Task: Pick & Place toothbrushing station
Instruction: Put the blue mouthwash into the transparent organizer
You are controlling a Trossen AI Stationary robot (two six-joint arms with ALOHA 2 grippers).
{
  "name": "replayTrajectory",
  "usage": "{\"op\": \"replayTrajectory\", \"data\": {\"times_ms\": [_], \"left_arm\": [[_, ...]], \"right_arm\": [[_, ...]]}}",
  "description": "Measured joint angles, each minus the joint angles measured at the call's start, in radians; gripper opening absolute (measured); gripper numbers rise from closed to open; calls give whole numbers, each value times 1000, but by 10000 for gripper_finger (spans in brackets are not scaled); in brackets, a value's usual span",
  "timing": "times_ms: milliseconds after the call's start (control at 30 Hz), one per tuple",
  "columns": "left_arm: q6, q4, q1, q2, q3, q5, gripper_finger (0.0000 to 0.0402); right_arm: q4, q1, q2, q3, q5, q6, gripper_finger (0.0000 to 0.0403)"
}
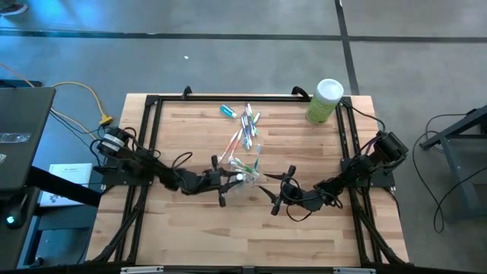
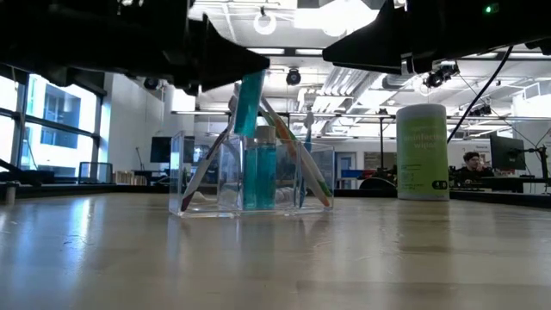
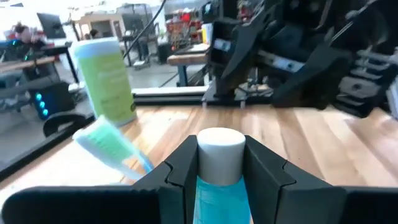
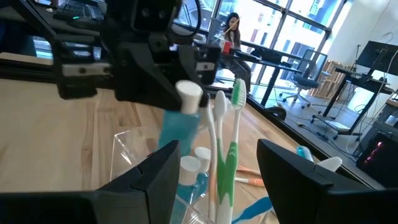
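Note:
A clear plastic cup (image 2: 250, 176) stands on the table's middle and holds toothbrushes (image 4: 231, 149) and teal toothpaste tubes (image 2: 258, 176), which lean on its rim. My left gripper (image 1: 227, 180) is shut on another teal tube with a white cap (image 3: 219, 155), just above the cup. My right gripper (image 4: 217, 171) is open at the cup's right side, both fingers higher than its rim and not touching it. Loose toothbrushes (image 1: 247, 125) and one tube (image 1: 227, 111) lie on the table farther back. My left gripper pinches the toothpaste tube between its two fingers, just below the white cap (image 3: 219, 144). The fingers come from the table's left. The tube (image 2: 250, 103) is lifted and tilted, cap uppermost (image 4: 189, 96), with its lower end at about the height of the cup's rim.
A light-green canister with a white lid (image 1: 326, 100) stands at the table's far right corner. A black frame (image 1: 152, 103) runs round the table's edges. Bare wood lies along the near side (image 1: 251, 236).

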Motion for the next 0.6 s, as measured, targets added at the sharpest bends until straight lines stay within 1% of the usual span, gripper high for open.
{"op": "replayTrajectory", "data": {"times_ms": [133, 267, 400, 533, 600], "left_arm": [[-23, 15, 14, 30, 0, 26, 89], [-48, 73, 16, 93, 0, 43, 89], [-35, 155, 18, 147, 0, 44, 89], [-28, 167, 10, 158, 0, 43, 89], [-53, 168, 6, 158, 0, 42, 89]], "right_arm": [[-3, 0, 0, 0, 0, 0, 205], [-3, 0, 0, 0, 0, 0, 205], [-3, 0, 0, 0, 0, 0, 205], [-3, 0, 0, 0, 0, 0, 205], [-4, 0, 0, 0, 0, 0, 205]]}}
